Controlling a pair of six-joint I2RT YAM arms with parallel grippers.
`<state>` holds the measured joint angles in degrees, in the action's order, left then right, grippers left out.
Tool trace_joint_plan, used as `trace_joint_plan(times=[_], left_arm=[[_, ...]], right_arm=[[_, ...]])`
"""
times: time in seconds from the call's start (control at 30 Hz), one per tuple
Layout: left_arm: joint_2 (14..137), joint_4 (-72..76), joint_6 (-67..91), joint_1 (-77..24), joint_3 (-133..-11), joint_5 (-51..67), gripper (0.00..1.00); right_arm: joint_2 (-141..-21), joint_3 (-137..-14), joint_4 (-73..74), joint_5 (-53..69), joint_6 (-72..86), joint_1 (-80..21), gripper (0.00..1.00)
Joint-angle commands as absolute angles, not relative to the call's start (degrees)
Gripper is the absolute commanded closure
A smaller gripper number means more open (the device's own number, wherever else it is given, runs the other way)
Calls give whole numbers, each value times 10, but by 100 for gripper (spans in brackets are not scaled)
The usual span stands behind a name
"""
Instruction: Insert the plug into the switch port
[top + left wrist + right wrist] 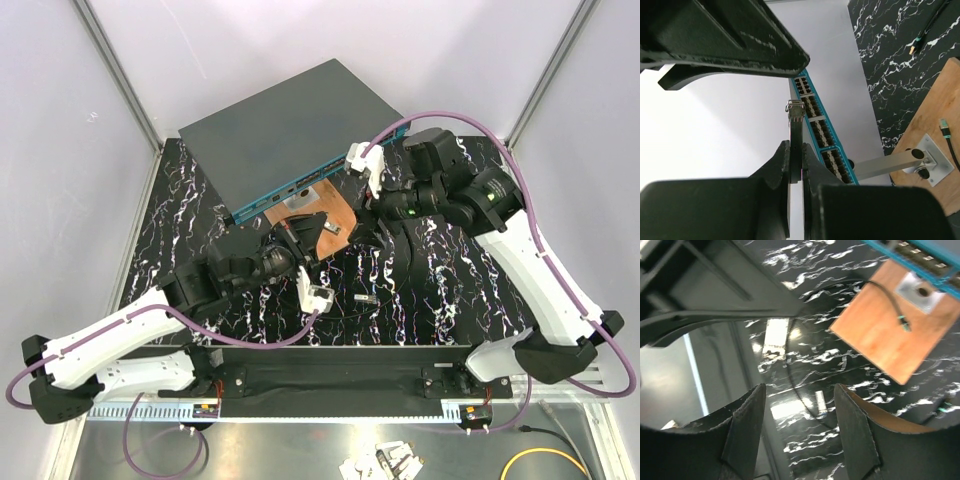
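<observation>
The switch [290,130] is a flat dark-grey box at the back with a teal front strip [300,187]. In the left wrist view its rows of ports [819,131] run along the teal strip. My left gripper [796,161] is shut on a thin dark stem that ends in the small pale plug [795,108]. The plug sits in front of the switch, well away from the ports. In the top view my left gripper [298,233] is over the wooden board in front of the switch. My right gripper [799,390] is open and empty above the marble table.
A wooden board [325,218] with a metal bracket [928,158] and a teal-tipped cable [943,125] lies in front of the switch. Another thin black cable [801,390] and a small pale piece [362,298] lie on the marble. Purple robot cables loop by both arms.
</observation>
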<state>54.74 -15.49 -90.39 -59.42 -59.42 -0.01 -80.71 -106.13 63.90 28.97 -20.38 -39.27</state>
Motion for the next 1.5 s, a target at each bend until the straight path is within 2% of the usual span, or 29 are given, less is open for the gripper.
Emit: trace_joint_plan(times=[0.0,0.43,0.77,0.93,1.0,1.03,1.1,1.2,1.27,1.3,1.4,1.47], left_arm=[[548,-112,-928,-599,-594,-23,100],[556,-112,-920,-602,-595,-36,100],[556,-105,-921,-605,-586,-37,100],[558,-101,-922,-606,-581,-43,100],[559,-99,-916,-606,-582,-46,93],[558,-99,-902,-606,-582,-49,90],[559,-117,-873,-606,-594,-55,84],[555,-114,-823,-606,-601,-79,54],[554,-121,-775,-606,-613,-107,45],[551,-131,-711,-606,-622,-116,37],[542,-194,-580,-598,-656,-151,35],[521,-232,-509,-554,-686,-120,30]], right_arm=[[-800,-1054,568,233,-199,-403,37],[-818,-1057,575,230,-216,-456,36],[-853,-1092,554,179,-185,-465,52],[-856,-1092,549,177,-178,-465,74],[-854,-1092,548,177,-177,-465,98],[-853,-1085,544,175,-172,-465,100],[-842,-1072,533,175,-167,-465,100],[-831,-1056,512,157,-158,-465,100],[-824,-1042,497,139,-149,-465,100],[-821,-1036,490,132,-147,-465,100],[-811,-1006,469,96,-134,-465,100],[-806,-992,452,69,-120,-465,100]])
